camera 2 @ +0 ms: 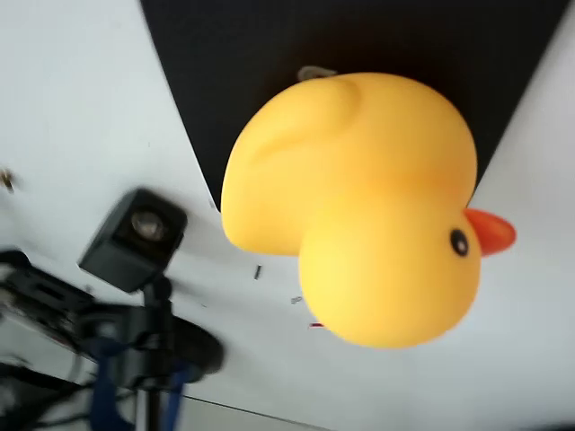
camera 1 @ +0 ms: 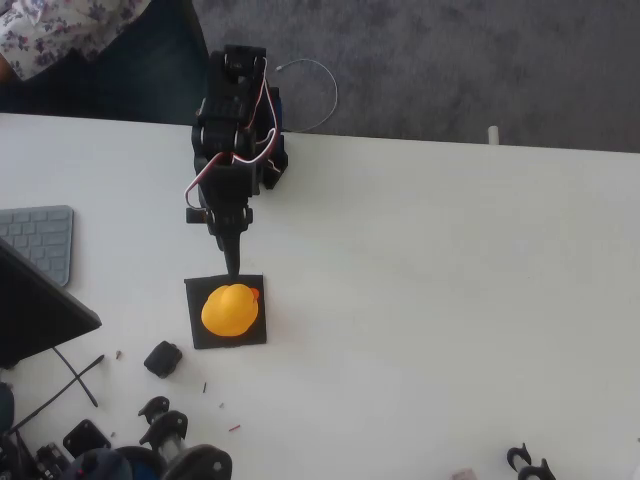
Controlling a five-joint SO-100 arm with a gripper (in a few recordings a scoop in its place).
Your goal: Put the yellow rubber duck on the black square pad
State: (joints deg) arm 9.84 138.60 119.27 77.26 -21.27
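Looking down at the white desk (camera 1: pixel 430 300), the black square pad (camera 1: pixel 196 335) lies right below the tool (camera 1: pixel 232 262) in the overhead view. The yellow rubber duck (camera 1: pixel 231 309) sits on that pad, just past the tool's tip, beak toward the right. Honestly can't tell if the tool's fingers are apart or together.

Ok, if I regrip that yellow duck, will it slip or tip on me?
The yellow rubber duck looks glossy and rounded, so the fingers may slide off its curved sides. Its big head suggests it could tip if nudged high. It sits on the black square pad, flat and matte, so it probably won't skid much.
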